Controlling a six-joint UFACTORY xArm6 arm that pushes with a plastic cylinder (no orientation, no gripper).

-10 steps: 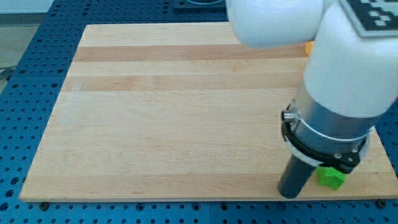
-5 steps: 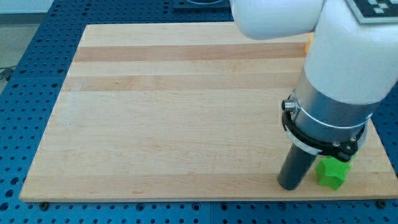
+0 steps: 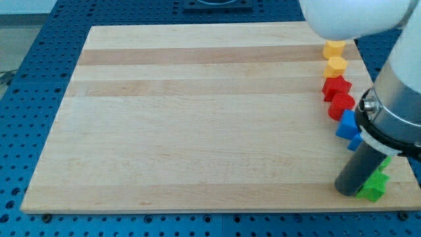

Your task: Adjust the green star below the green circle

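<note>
The green star [image 3: 375, 187] lies near the board's bottom right corner. My tip [image 3: 348, 191] rests on the board right against the star's left side. Just above the star a small green patch [image 3: 385, 162] shows from behind the arm; it may be the green circle, but its shape is hidden.
A column of blocks runs down the view's right edge of the wooden board [image 3: 197, 118]: two yellow blocks [image 3: 333, 47] [image 3: 335, 66], two red blocks [image 3: 335, 87] [image 3: 343, 105], then two blue blocks [image 3: 346, 125] [image 3: 356, 141]. The arm's white and grey body [image 3: 395, 105] covers the right side.
The arm and my tip have moved to the view's right, uncovering the column of blocks. The green star has slid to the right with the tip.
</note>
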